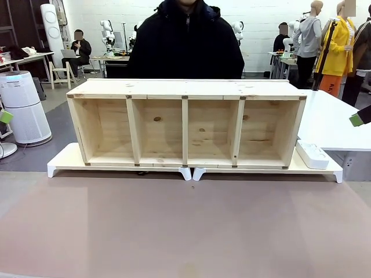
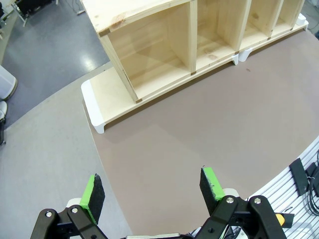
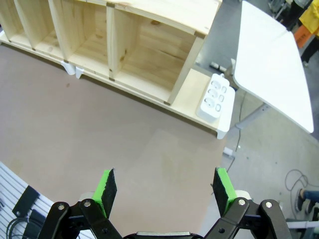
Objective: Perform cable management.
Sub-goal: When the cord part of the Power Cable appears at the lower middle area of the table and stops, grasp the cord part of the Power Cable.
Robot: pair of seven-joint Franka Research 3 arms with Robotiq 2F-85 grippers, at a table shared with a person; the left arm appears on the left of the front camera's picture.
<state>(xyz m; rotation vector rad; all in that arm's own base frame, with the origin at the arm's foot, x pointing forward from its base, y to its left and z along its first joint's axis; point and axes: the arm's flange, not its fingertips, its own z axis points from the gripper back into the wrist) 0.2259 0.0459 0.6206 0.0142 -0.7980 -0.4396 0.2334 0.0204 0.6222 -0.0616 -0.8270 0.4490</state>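
Front view: shelf (image 1: 185, 90) with four open bays stands on two white risers (image 1: 64, 162). The strip (image 1: 312, 154) lies on the riser's right end, just beside the shelf. A person (image 1: 185, 46) in a black coat stands behind. A green pad (image 1: 356, 120) pokes in at the right edge, above the strip.

Left wrist view: left gripper (image 2: 151, 188) spread wide, nothing between the pads, grey floor under the left one, brown mat (image 2: 199, 129) under the right. Shelf end bay straight ahead of the jaws. Thin black cords (image 2: 313, 181) lie off to the right of the jaws on slatted white. Cannot tell if the cable is among them.

Right wrist view: right gripper (image 3: 165, 186) released, jaws wide, bare mat between. Shelf ahead. Strip ahead and right of the jaws. Cable's place: cannot tell.
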